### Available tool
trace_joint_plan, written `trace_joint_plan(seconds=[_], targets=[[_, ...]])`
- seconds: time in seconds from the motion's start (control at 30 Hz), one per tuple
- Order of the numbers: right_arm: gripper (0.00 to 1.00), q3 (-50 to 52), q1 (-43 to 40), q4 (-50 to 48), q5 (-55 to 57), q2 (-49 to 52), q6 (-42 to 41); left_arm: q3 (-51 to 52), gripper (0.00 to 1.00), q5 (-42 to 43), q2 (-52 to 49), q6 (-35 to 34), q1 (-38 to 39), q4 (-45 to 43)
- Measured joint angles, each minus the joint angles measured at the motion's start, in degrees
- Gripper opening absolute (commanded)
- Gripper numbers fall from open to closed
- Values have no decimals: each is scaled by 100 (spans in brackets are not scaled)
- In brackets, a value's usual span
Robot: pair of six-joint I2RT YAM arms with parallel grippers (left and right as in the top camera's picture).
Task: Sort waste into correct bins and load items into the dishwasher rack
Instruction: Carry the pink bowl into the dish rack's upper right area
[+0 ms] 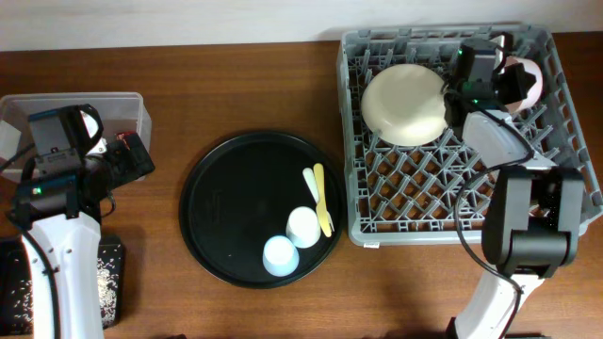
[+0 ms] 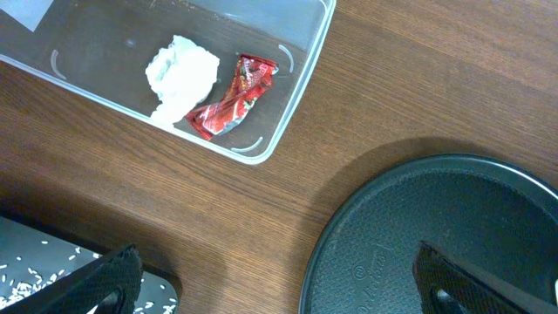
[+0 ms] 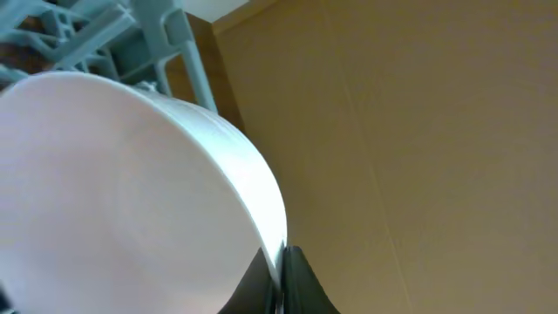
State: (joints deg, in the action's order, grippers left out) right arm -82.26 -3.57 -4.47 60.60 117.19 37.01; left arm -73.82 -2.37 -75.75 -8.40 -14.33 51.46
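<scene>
Paper wad point(image 2: 181, 74), red wrapper point(image 2: 234, 98) binned at ten o'clock; cream bowl point(image 1: 405, 104) racked at two. Right fingers point(image 3: 307, 283) pinch pink bowl point(image 1: 528, 80), left fingers point(image 2: 100, 283) spread empty. Cups point(image 1: 303, 226), cutlery point(image 1: 320, 198) left to load.

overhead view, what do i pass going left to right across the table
clear tub → round black tray, with light blue cup then white cup on it → grey rack, with cream bowl then pink bowl in it

light: bright, even, overhead | shadow: soft, beside round black tray point(image 2: 436, 227) | sheen: faint on table point(image 2: 418, 78) | blur: small pink bowl point(image 3: 113, 192) near lens, washed pale
</scene>
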Motion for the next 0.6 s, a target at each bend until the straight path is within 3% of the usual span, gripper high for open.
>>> trace_joint_plan(seconds=[0.03,0.17,0.23,0.33,0.4,0.43,0.5,0.53,0.6], targets=[[8,0,68,61,2,0,2,0,99,-2,0,0,0,0],[45,122,553,365,-568,94,2,0,99,-2,0,0,0,-2],[76,173,890,380,-809,203,24,0,99,0,0,0,0,0],[89,164,1054,44,-601,157,-92,0,99,0,0,0,0,0],[89,181,1123,328,-658,-208,-463,0,99,-2,0,0,0,-2],[79,184,1121,487,-761,-651,-721,0,99,0,0,0,0,-2],[37,144,1012,1397,-1379,-2087,-1519,0,99,-2,0,0,0,7],[21,105,890,2081,-2015,-2450,-1873,0,99,-4,0,0,0,-9],[15,85,337,3034,-3464,-2898,-2660,0,99,-2,0,0,0,11]])
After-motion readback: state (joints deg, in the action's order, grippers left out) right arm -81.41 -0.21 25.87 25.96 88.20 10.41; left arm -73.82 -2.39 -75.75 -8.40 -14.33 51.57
